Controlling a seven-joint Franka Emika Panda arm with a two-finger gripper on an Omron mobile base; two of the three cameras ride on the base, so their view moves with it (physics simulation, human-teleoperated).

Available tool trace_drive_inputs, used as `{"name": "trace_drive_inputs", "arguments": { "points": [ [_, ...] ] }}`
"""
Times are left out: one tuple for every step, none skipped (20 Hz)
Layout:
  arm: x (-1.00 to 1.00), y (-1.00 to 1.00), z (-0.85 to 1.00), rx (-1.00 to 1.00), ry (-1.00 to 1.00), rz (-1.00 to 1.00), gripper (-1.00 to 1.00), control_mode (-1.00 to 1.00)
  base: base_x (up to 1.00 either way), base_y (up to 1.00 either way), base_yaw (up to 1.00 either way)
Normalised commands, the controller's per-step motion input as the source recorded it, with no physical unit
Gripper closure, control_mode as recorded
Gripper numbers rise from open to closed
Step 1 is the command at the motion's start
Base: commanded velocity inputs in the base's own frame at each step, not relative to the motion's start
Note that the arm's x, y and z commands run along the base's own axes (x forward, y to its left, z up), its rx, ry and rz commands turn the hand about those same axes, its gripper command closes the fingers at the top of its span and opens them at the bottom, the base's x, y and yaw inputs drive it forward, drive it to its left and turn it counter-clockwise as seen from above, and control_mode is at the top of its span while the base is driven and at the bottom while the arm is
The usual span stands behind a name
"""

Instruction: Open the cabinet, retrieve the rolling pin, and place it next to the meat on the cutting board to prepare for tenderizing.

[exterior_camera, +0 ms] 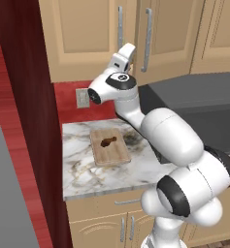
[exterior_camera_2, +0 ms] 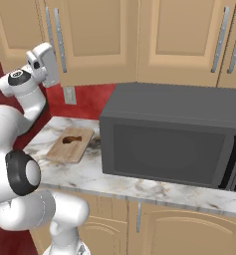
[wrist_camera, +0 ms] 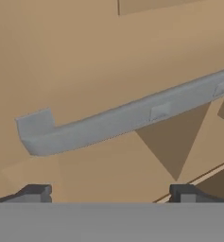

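White and dark-jointed, the robot arm rises from the base and reaches up toward the wall units, its two-finger gripper [wrist_camera: 111, 193] spread wide with nothing between the fingers. In the hand view the two dark fingertips [wrist_camera: 35, 193] stand well apart, close in front of a long silver bar handle [wrist_camera: 127, 118] that runs slantwise across a tan door face, not touching it.

Below the arm lies a marbled white stone counter [exterior_camera: 82, 172] over low tan cabinets with short handles [exterior_camera: 122, 228]. On the counter sits the light-wood rectangular cutting board [exterior_camera: 109, 147] with rounded corners and a raised rim; the small dark-brown drumstick-shaped meat [exterior_camera: 108, 141] rests on it, nearer its far end. Just to the board's right in the right base view stands a large dark grey microwave [exterior_camera_2: 174, 137].

Farther back, a red wall carries a pale outlet plate [exterior_camera: 82, 98]. Above it hangs the wide light-tan wooden wall cabinet [exterior_camera: 82, 38], the left raised-panel door closed, the right one partly open, their vertical silver handles side by side at the centre seam; the hand is raised to the lower end of them. The rolling pin, if inside, is hidden.
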Motion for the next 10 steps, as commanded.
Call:
{"name": "trace_drive_inputs", "arguments": {
  "points": [
    [-0.17,-0.4,-0.02,0.02,0.0,0.0,-1.0,-1.0,0.0,0.0,0.0],
    [-0.3,-0.41,0.0,0.02,-0.01,0.0,-1.0,-1.0,0.0,0.0,0.0],
    [-0.43,-0.38,0.0,0.01,-0.04,0.0,-1.0,-1.0,0.0,0.0,0.0],
    [-0.46,-0.36,-0.01,0.01,-0.03,0.0,-1.0,-1.0,0.0,0.0,0.0],
    [-0.5,-0.33,0.0,0.01,-0.03,0.0,-1.0,-1.0,0.0,0.0,0.0],
    [-0.58,-0.32,0.0,0.02,-0.02,-0.01,-1.0,-1.0,0.0,0.0,0.0],
    [-0.66,-0.32,0.0,0.03,-0.01,-0.02,-1.0,-1.0,0.0,0.0,0.0],
    [-0.72,-0.32,0.0,0.02,-0.01,-0.03,-1.0,-1.0,0.0,0.0,0.0],
    [-0.81,-0.31,0.0,0.02,-0.01,-0.04,-1.0,-1.0,0.0,0.0,0.0],
    [-0.84,-0.31,0.0,0.03,-0.01,-0.04,-1.0,-1.0,0.0,0.0,0.0]
  ]
}}
